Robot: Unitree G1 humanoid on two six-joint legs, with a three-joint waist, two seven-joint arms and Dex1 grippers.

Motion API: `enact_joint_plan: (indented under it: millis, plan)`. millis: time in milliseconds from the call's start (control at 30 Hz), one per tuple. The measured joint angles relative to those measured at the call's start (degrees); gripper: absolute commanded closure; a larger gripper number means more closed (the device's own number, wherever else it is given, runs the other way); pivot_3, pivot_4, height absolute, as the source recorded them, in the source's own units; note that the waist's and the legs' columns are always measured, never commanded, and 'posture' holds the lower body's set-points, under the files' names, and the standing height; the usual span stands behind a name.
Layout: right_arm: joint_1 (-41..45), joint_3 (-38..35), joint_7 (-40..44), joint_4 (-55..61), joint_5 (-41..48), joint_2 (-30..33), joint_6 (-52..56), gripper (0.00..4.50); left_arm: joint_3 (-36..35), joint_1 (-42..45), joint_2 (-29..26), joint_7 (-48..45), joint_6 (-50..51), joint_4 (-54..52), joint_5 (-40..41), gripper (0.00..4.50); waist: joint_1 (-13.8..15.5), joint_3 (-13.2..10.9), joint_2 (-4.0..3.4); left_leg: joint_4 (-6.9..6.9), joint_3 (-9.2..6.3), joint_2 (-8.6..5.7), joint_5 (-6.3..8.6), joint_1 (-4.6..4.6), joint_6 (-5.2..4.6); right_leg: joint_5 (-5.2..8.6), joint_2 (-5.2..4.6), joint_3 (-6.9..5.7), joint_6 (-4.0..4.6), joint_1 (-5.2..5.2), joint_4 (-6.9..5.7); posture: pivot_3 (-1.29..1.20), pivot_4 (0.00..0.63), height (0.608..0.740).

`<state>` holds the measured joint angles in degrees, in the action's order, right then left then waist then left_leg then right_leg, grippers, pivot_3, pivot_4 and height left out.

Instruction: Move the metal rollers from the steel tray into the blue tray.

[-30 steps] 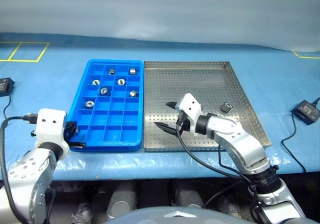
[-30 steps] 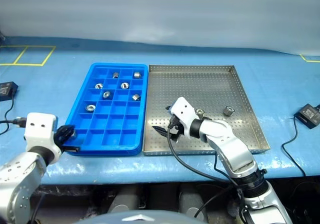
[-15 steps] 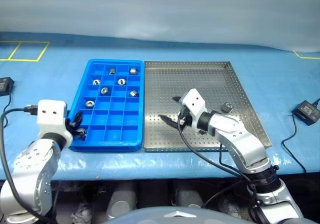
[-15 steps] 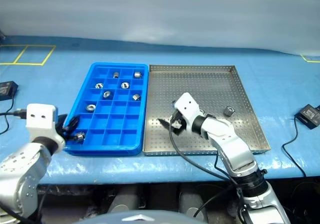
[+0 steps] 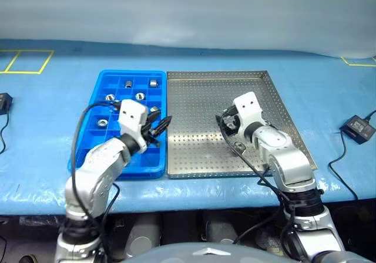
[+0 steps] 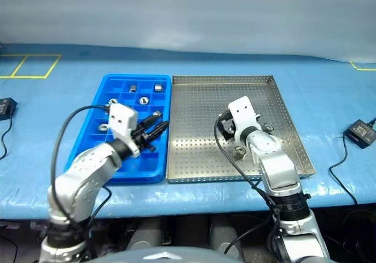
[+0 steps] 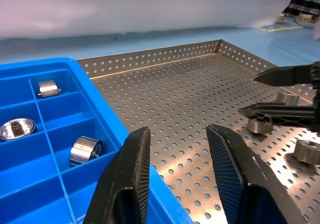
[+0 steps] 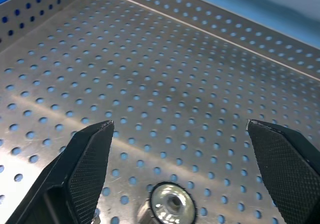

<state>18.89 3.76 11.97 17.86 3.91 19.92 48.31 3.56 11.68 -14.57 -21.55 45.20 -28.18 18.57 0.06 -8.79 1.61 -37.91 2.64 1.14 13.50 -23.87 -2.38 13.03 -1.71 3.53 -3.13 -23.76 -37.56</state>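
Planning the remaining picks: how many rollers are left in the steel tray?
3 metal rollers: one, another, a third, clustered on the steel tray around the right gripper; its arm may hide more.

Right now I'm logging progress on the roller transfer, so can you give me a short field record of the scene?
steel tray: rollers remain, one lying between the right gripper's fingers
blue tray: several metal rollers in its compartments
left gripper: open, empty, at the edge where the two trays meet
right gripper: open wide, low over the steel tray
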Motion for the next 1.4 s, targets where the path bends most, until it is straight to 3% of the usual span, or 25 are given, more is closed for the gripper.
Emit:
enact_joint_plan:
  millis: [233, 533, 1000, 1300, 1400]
  plan:
    - [-3.62, -1.36, -0.35, 10.16, -0.90, 2.35, 5.00, 0.00, 10.48, 15.21, 6.34, -4.45, -8.57, 22.13, -4.10, 2.58, -1.14, 0.02, -0.04, 0.08, -0.04, 0.00, 0.03, -0.13, -0.08, -0.08, 0.12, 0.02, -0.16, -0.01, 0.29, -0.13, 0.150, 0.740]
    - [-13.71, -3.01, 3.15, 22.82, 1.09, 4.64, 5.45, 0.00, 11.18, 23.51, 11.43, -6.09, -16.32, 42.00, -7.40, 2.58, -5.30, 0.10, -0.22, -0.05, -0.04, 0.04, 0.13, -0.50, -0.25, -0.43, 0.23, 0.15, -0.80, -0.13, 0.69, -0.27, 0.150, 0.740]
    - [-16.21, -4.54, 2.85, 25.45, 1.17, 3.58, 4.23, 0.00, 12.76, 28.04, 14.07, -9.02, -21.09, 56.55, -12.70, 2.58, -10.97, 0.12, -0.25, -0.12, -0.07, -0.02, 0.17, -0.55, -0.31, -0.54, 0.22, 0.30, -1.00, -0.13, 0.71, -0.31, 0.150, 0.740]
    - [-16.38, -4.18, 2.69, 25.44, 1.16, 2.55, 2.90, 0.00, 12.73, 31.15, 15.77, -6.31, -24.48, 63.95, -16.94, 2.58, -12.24, 0.19, -0.36, -0.16, -0.10, -0.04, 0.16, -0.51, -0.31, -0.57, 0.22, 0.32, -1.08, -0.05, 0.69, -0.30, 0.150, 0.740]
    - [-16.38, -3.86, 2.65, 25.37, 1.09, 2.34, 2.71, 0.00, 12.65, 31.50, 16.21, -6.00, -24.88, 64.78, -17.85, 3.10, -12.60, 0.22, -0.41, -0.18, -0.10, -0.04, 0.16, -0.46, -0.32, -0.56, 0.22, 0.32, -1.13, 0.00, 0.69, -0.30, 0.150, 0.740]
